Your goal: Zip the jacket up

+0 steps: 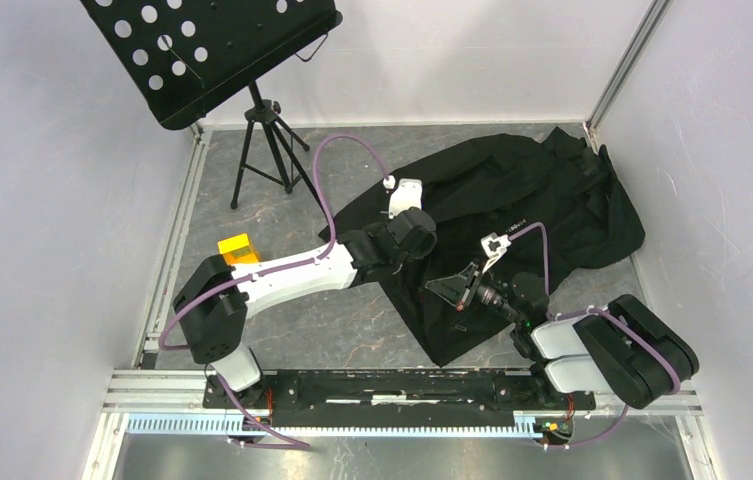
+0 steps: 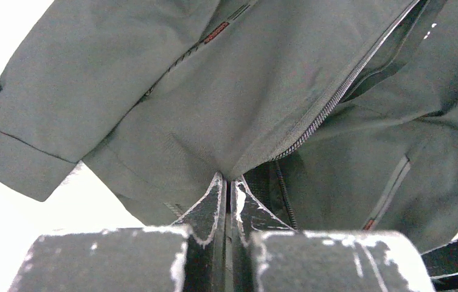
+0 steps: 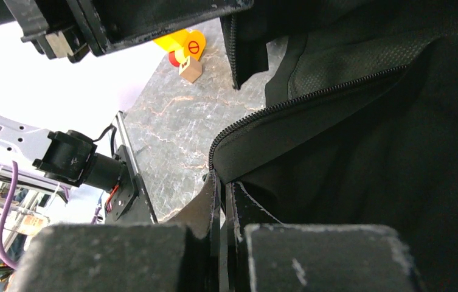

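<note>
The black jacket [image 1: 532, 190] lies spread on the marble table, its bottom hem toward the arms. My left gripper [image 1: 398, 258] is shut on a fold of the jacket [image 2: 244, 79] at the lower end of the front zipper [image 2: 336, 100], whose teeth run up to the right. My right gripper [image 1: 444, 290] is shut on the other front edge of the jacket [image 3: 366, 182], right below the curled end of its zipper teeth [image 3: 311, 94]. The two front edges lie apart at the bottom. No slider shows. A pocket zip [image 2: 390, 188] shows to the right.
A black perforated music stand [image 1: 202, 50] on a tripod stands at the back left. A yellow object [image 1: 237, 248] and a small wooden block [image 3: 190, 68] sit on the table left of the jacket. The left arm [image 3: 123, 18] hangs just above my right gripper. White walls enclose the table.
</note>
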Controlling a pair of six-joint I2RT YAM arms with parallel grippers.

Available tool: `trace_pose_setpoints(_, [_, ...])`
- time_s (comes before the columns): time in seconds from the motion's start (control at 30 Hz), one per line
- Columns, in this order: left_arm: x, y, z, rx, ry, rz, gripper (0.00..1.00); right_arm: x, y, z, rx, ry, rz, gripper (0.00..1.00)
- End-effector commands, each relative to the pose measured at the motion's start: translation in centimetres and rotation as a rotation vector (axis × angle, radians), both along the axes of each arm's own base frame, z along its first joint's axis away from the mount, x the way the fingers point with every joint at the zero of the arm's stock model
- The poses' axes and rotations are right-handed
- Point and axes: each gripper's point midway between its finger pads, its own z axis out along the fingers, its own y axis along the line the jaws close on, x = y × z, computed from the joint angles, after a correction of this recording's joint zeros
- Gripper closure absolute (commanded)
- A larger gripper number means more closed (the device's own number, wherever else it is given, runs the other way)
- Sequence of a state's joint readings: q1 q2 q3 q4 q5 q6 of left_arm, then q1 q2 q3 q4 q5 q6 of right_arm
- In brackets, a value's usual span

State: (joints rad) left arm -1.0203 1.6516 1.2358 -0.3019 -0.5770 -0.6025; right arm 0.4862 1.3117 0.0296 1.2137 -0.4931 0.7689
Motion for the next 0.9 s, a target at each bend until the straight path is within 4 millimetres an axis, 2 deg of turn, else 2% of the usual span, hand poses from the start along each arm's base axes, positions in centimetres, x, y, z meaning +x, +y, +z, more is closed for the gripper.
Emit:
trace_pose_setpoints(0.0, [0.3,-1.3,2.5,-0.144,-0.056,0.06,0.98,0.9,-0.1,3.0,0.084,-0.113,-0.03,1.0])
trace_pose_setpoints(0.23, [-0.6,-2.2,2.3,-0.187,-0.024,0.01,0.98,2.2,-0.8,2.5,0.06,-0.116,-0.096,1.0])
trace_pose_setpoints(0.53, [-1.8,-2.7,2.2,-0.236,0.008,-0.052,0.98,1.8,-1.1,3.3,0.087,-0.179,-0.077,1.0])
trace_pose_setpoints(0.67, [-2.0,-2.8,2.5,-0.271,0.003,-0.058,0.98,2.1,-1.1,2.6,0.074,-0.157,-0.081,1.0])
trace_pose_setpoints(0.87, [-2.2,-2.8,2.8,-0.295,-0.009,-0.075,0.98,2.0,-1.2,3.1,0.106,-0.158,-0.077,1.0])
